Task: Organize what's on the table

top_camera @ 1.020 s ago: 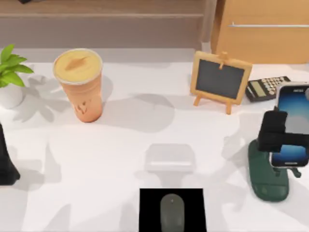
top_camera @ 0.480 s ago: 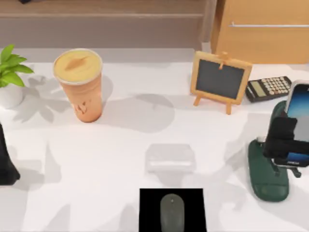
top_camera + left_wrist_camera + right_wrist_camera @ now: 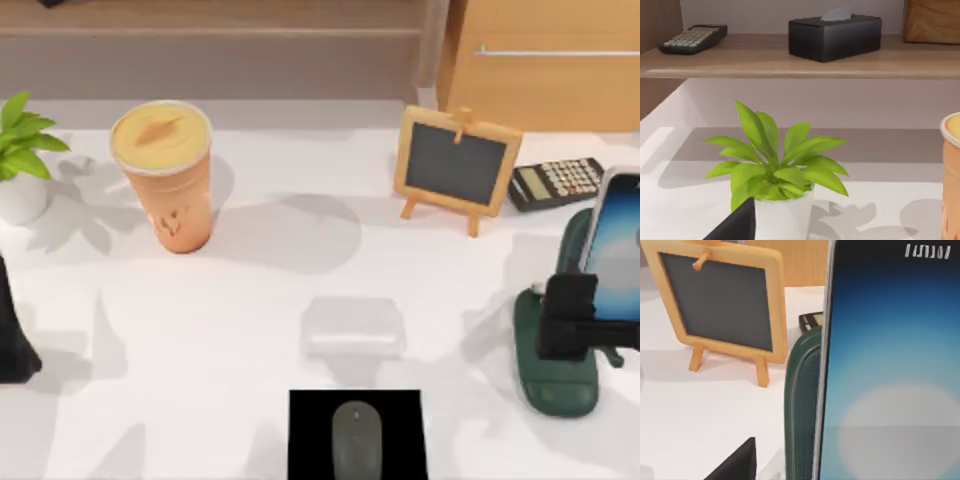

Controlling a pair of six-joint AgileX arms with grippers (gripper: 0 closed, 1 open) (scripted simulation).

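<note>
From above, you saw the white tabletop (image 3: 250, 330) spread across nearly the whole frame, with a potted plant (image 3: 20, 155) at the far left edge and an orange cup (image 3: 165, 175) in the upper left. A small chalkboard easel (image 3: 455, 165) stood right of centre near the top, a calculator (image 3: 555, 182) just beside it toward the right edge, and a wooden cabinet (image 3: 545, 60) filled the upper right corner. A pale patch of light and shadow lay at centre, and below it a grey mouse (image 3: 356, 440) lay on a black pad (image 3: 305, 435) at the bottom edge. Your right pincer (image 3: 575, 325) was at the right edge, open and drawn back from a phone (image 3: 615, 250) on a dark green stand (image 3: 550, 370). Your left arm (image 3: 12, 340) was parked at the left edge; whether its pincer was apart or together, you could not tell. In the left wrist view, the plant (image 3: 772, 165) stood in front of a shelf (image 3: 790, 62) carrying a black tissue box (image 3: 835, 36) and a second calculator (image 3: 692, 39). In the right wrist view, the phone's screen (image 3: 890, 370) was at the right, the green stand (image 3: 800, 405) just beside it and the easel (image 3: 722, 302) at the upper left.
</note>
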